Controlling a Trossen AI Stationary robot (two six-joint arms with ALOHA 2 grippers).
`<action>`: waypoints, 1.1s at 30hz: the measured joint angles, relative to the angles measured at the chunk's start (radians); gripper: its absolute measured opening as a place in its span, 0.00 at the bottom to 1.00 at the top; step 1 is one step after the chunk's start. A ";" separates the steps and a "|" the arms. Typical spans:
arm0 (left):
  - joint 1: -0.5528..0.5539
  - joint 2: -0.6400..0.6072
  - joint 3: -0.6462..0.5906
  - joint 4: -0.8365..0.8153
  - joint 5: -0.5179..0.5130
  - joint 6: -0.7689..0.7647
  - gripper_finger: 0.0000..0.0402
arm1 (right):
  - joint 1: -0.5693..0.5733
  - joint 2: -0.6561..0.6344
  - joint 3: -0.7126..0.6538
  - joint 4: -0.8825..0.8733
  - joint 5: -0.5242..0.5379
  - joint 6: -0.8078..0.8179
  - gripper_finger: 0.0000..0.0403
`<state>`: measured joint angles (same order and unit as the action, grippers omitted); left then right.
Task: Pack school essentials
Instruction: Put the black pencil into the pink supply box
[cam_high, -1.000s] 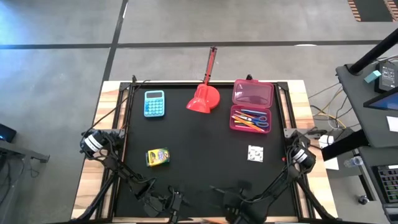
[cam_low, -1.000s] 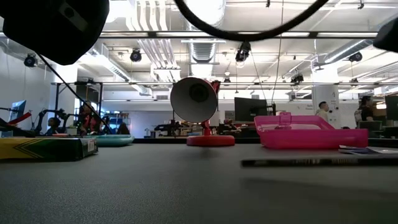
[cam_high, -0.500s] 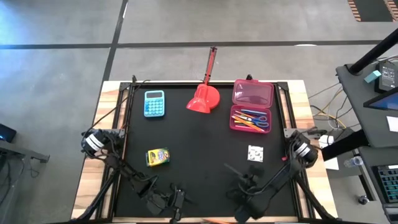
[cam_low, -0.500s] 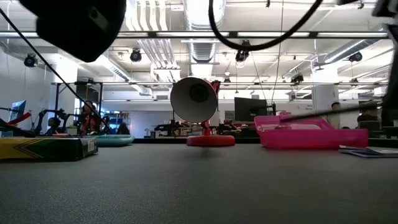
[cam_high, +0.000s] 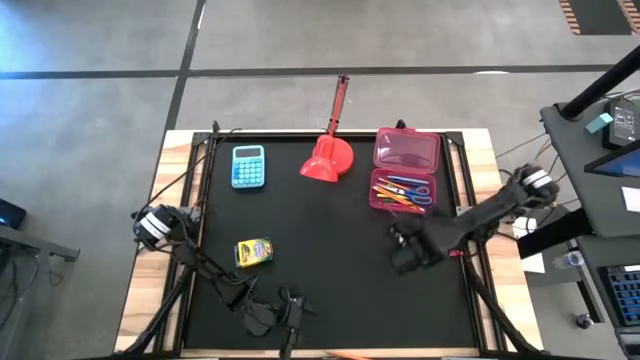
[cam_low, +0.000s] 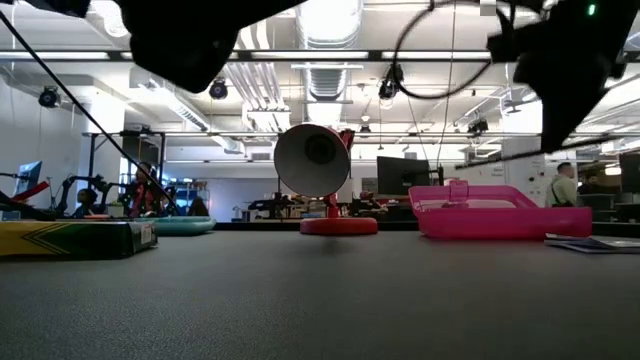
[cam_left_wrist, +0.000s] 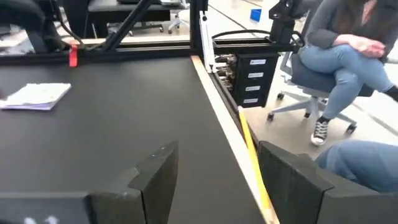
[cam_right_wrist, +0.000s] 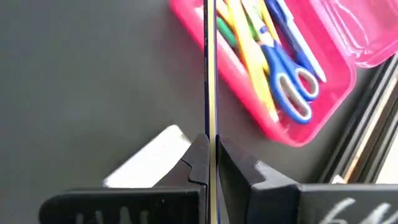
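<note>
Right tool (cam_right_wrist: 210, 163): we see it over the right half of the worktop (cam_high: 330, 270), just short of the pink case (cam_high: 404, 170), its fingers clenched on a thin pencil (cam_right_wrist: 210, 74) that points toward the case.
Left tool (cam_left_wrist: 214, 180): we find it waiting low at the near edge of the worktop, fingers spread and empty.
Already packed: we count the blue-handled scissors (cam_right_wrist: 291, 81) and several yellow, orange, green and blue pens (cam_right_wrist: 252, 43) lying in the tray of the pink case, whose lid stands open.
Still out: the crayon box (cam_high: 253, 252) lies on the left half of the worktop, well apart from the case; a white square (cam_right_wrist: 146, 158) lies on the worktop under the right tool.
Not for packing: the calculator (cam_high: 248, 166) and the red lamp (cam_high: 328, 158) sit at the far side.
Progress: we judge the packing past halfway, with the held pencil, the crayon box and the white square left, then perhaps closing the lid.
</note>
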<state>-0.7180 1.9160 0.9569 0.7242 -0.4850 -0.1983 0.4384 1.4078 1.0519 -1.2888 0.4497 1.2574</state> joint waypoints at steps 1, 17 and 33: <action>0.006 0.000 0.000 0.000 0.000 0.015 0.51 | -0.023 -0.035 -0.043 0.019 0.005 -0.023 0.03; 0.184 -0.001 0.000 0.000 0.000 0.057 0.51 | -0.430 -0.277 -0.373 0.366 0.051 -0.611 0.03; 0.226 -0.001 -0.002 -0.010 0.008 0.055 0.51 | -0.641 -0.266 -0.426 0.576 -0.039 -0.944 0.04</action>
<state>-0.4915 1.9148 0.9546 0.7147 -0.4773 -0.1429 -0.2026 1.1419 0.6254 -0.7124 0.4106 0.3134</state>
